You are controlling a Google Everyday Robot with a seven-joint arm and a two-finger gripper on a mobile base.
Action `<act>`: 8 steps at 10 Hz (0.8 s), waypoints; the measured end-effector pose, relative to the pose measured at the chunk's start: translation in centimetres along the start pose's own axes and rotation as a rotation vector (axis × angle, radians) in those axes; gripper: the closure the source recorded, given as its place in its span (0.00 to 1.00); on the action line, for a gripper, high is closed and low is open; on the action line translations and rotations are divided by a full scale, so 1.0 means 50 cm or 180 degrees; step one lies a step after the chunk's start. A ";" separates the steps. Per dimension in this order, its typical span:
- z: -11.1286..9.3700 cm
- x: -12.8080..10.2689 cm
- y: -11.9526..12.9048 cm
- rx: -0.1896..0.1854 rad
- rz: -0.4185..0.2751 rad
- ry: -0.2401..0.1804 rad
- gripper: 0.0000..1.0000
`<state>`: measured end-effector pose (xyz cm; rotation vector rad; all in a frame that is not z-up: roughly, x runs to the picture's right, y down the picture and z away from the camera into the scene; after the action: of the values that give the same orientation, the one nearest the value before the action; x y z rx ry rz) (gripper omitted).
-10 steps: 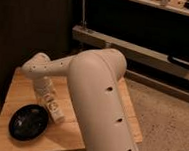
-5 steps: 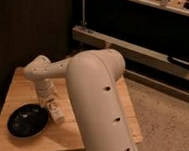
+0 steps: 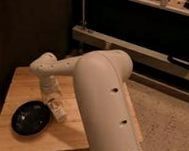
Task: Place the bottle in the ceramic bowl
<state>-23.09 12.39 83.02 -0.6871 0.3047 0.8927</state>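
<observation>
The big white arm [image 3: 103, 101] reaches over the wooden table [image 3: 21, 85]; its gripper [image 3: 53, 100] points down near the middle of the table; I see no bottle there; the black bowl [image 3: 31, 118] is tilted at the gripper and moves with it, on the side nearer the table's edge; nothing is in the bowl.

I cannot tell if the gripper is squeezing the bowl or is loose around it; it is too dark and small there; a bowl that tilts like that may well be held up by something, so I think it could be in the grip, but that is only a guess.

The step in hand looks like the carry, the part where the bowl itself is moved; the bottle is not in the bowl yet.

If the bowl is held, the next move should be to set it down gently on the table; if it is not held, the gripper needs to close on it first; a bump on the rim could push the bowl away.
</observation>
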 end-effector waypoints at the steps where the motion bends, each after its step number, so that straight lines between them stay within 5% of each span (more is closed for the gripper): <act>1: 0.000 0.000 -0.002 -0.0010 0.0015 0.0009 0.35; 8: 0.011 0.005 -0.013 0.0018 0.0101 0.0071 0.35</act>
<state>-22.47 12.63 83.59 -0.6890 0.3388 0.9146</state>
